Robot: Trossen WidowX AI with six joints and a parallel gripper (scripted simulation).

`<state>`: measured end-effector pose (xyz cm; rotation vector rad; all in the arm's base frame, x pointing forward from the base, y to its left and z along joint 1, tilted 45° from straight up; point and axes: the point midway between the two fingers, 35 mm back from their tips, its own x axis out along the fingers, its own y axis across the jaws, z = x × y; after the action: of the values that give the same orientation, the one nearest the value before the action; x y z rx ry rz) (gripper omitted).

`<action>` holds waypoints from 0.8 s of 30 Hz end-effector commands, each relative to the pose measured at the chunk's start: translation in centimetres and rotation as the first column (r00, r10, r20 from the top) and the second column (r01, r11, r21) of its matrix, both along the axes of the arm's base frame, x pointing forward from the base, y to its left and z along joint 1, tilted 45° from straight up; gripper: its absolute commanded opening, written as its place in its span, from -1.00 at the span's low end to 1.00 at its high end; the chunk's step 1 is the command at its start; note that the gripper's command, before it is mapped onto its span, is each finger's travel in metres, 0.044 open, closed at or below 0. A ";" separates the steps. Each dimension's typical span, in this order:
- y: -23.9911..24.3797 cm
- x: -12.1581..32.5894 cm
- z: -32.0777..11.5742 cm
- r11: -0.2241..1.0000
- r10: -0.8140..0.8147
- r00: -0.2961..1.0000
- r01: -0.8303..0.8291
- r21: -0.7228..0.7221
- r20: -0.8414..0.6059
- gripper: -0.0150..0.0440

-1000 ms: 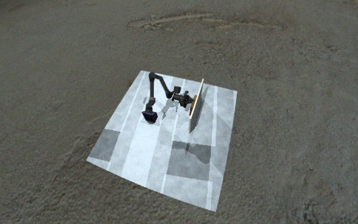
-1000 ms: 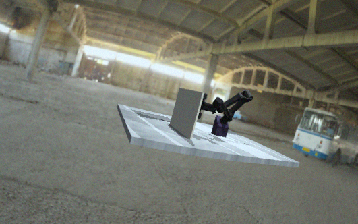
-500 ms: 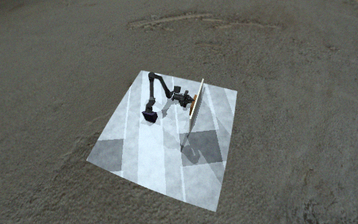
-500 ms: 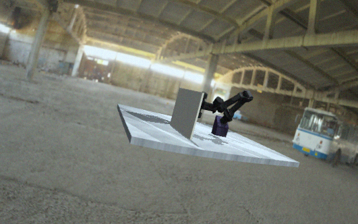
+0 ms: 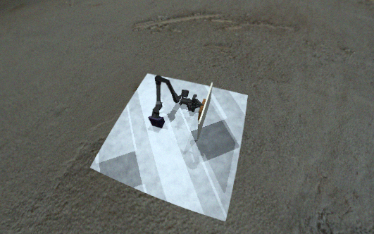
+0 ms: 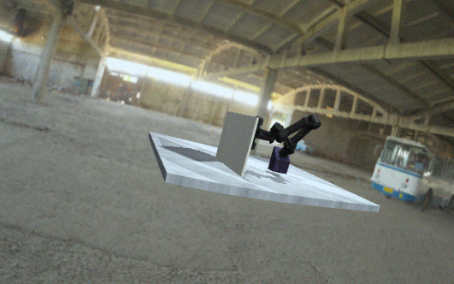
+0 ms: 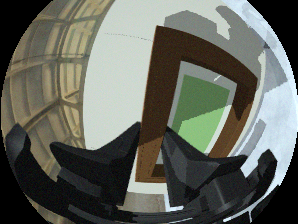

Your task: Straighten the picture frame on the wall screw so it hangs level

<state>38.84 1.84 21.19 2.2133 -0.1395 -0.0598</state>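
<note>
Currently my gripper (image 5: 203,104) (image 7: 150,127) pinches the picture frame (image 5: 200,114) (image 7: 151,107); lifting too high could pull its hidden strip off the screw

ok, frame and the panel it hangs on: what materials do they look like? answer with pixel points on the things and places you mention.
Picture frame (image 5: 201,112) (image 7: 166,45): probably wood, stained brown, fairly matte; the wrist view shows fine dark flecks and no bright highlight.
Wall panel (image 5: 209,95) (image 6: 236,139) (image 7: 115,85): smooth, matte off-white; could be painted board or plastic, no grain visible to settle it.
</note>
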 end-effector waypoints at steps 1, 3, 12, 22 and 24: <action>-0.3 0.0 0.3 1.000 -0.015 1.000 0.015 0.004 0.012 -0.49; -0.3 0.0 0.3 1.000 -0.015 1.000 0.015 0.004 0.012 -0.49; -0.4 0.0 0.2 1.000 -0.015 1.000 0.015 0.004 0.012 -0.49; -0.5 0.0 0.2 1.000 -0.015 1.000 0.015 0.004 0.012 -0.49; -0.5 0.0 0.2 1.000 -0.015 1.000 0.015 0.004 0.012 -0.49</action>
<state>38.85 1.78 21.16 2.2137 -0.1425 -0.0579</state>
